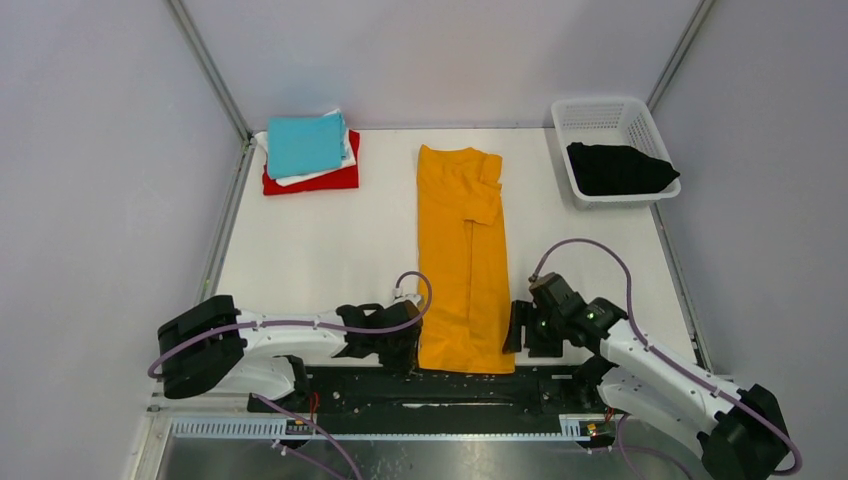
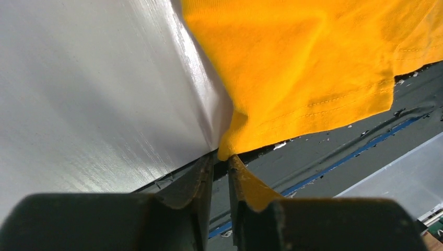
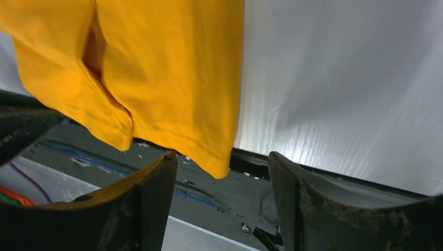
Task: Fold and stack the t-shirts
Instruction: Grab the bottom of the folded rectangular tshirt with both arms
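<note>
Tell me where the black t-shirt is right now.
In the top view, the black t-shirt lies inside the white basket at the far right corner of the table, to the right of the long orange-yellow t-shirt.

Matt soft cloth orange-yellow t-shirt (image 1: 465, 260), smooth glossy white table (image 1: 320, 250), white plastic mesh basket (image 1: 598, 116)
</note>
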Tool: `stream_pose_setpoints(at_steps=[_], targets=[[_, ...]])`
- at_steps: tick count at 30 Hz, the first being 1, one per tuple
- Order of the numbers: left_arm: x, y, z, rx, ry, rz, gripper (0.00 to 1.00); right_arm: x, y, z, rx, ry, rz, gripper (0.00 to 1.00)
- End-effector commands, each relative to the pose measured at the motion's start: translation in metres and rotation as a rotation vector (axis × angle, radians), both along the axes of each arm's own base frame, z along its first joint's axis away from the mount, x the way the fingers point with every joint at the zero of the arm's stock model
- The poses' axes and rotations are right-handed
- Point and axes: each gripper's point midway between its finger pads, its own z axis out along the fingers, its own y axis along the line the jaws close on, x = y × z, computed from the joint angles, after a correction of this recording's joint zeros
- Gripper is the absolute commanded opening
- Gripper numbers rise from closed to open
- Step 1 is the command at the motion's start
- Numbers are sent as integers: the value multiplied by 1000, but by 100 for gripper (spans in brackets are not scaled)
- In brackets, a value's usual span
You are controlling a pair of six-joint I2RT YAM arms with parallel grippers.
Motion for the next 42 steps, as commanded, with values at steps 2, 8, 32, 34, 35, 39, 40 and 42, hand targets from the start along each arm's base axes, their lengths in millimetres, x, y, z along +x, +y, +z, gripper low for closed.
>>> stream_pose_setpoints(at_steps=[2,8,32,34,35,39,40,42], targets=[[-1,2,-3,8,13,25,16,-41,0,-18,49,142,-15,68],[9,-4,0,12,-26,34,20,-49,20,-26,153,197,13,63],[38,-24,11,-72,-79,20,0,-39,32,-27,177,172,16,31],[31,-29,14,-107,-57,-18,0,-39,37,-24,207,176,29,25],[30,-31,20,-136,-62,-29,0,-39,38,-21,213,174,35,24],[32,-29,41,-208,-129,-42,0,-34,39,-10,226,130,47,17],[34,-30,48,-231,-152,-44,0,-33,39,-7,228,117,47,15],[41,-34,61,-271,-199,-35,0,-27,42,1,247,86,42,13]])
